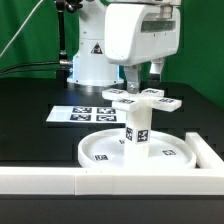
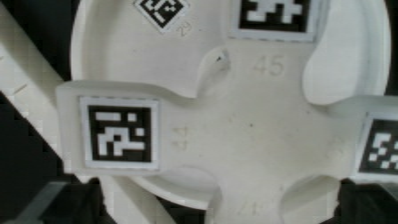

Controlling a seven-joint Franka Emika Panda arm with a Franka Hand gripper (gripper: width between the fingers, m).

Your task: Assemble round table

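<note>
Presently, the tool (image 1: 139, 80) stands directly over the cross-shaped piece (image 1: 142, 99), its fingers reaching down to it (whether they actually clamp it I cannot tell, the contact being hidden). That piece sits level atop the short post (image 1: 137, 130), which stands upright near the centre of the round disc (image 1: 105, 150); the stacked arrangement suggests the cross is being seated or turned onto the post. The wrist view shows the cross's tagged upper face (image 2: 196, 110) at close range. The disc is butted against the white border wall (image 1: 120, 182) at six o'clock, evidently to brace it. The marker board (image 1: 85, 114) lies flat at ten o'clock from the disc on the black counter (image 1: 30, 130). Green backdrop behind.
</note>
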